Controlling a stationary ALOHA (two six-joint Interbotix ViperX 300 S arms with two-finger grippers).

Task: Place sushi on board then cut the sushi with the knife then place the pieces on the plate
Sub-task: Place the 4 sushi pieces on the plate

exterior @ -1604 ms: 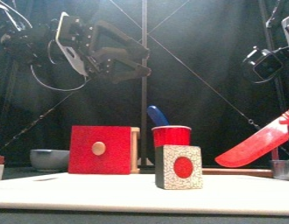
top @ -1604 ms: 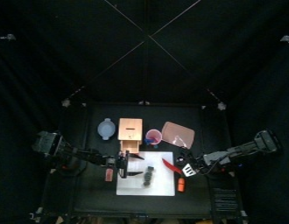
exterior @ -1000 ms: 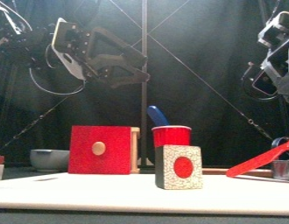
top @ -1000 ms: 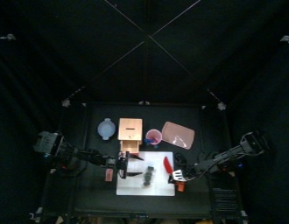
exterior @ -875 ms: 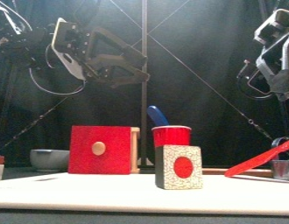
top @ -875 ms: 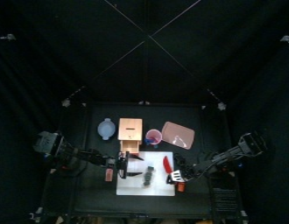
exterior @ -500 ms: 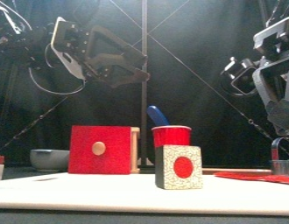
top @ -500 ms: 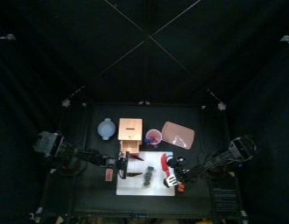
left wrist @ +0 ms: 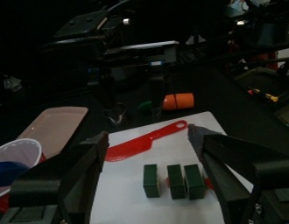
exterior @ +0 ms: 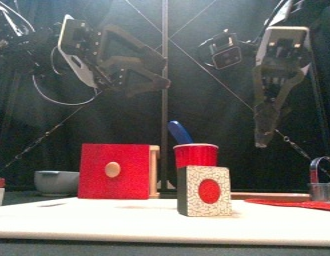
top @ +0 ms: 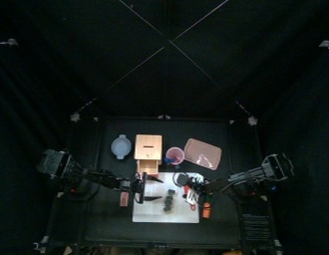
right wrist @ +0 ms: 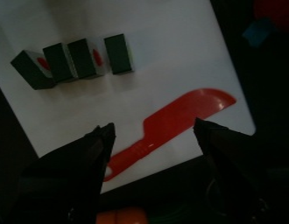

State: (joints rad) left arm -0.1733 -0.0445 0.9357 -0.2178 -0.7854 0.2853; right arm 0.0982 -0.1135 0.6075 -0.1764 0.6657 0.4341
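A black counter (top: 98, 217) is enclosed by a booth of black curtains. A white cutting board (left wrist: 141, 208) is laid at its front centre. The sushi roll (right wrist: 79, 57) is found on the board as dark green blocks in a row, parted by gaps, with one block set a little further from the rest. A red knife (right wrist: 171, 127) is laid flat on the board beside the blocks and is touched by neither tool. The right tool (right wrist: 154, 125) is held above the knife, jaws spread, nothing gripped. The left tool (left wrist: 147, 131) is held above the board, likewise spread and empty. Ranged behind the board are a blue-grey bowl (exterior: 54, 181), a wooden box (exterior: 117, 171), a red cup (exterior: 197, 156) holding a blue knife (exterior: 180, 132), and a pink tray (top: 203, 152).
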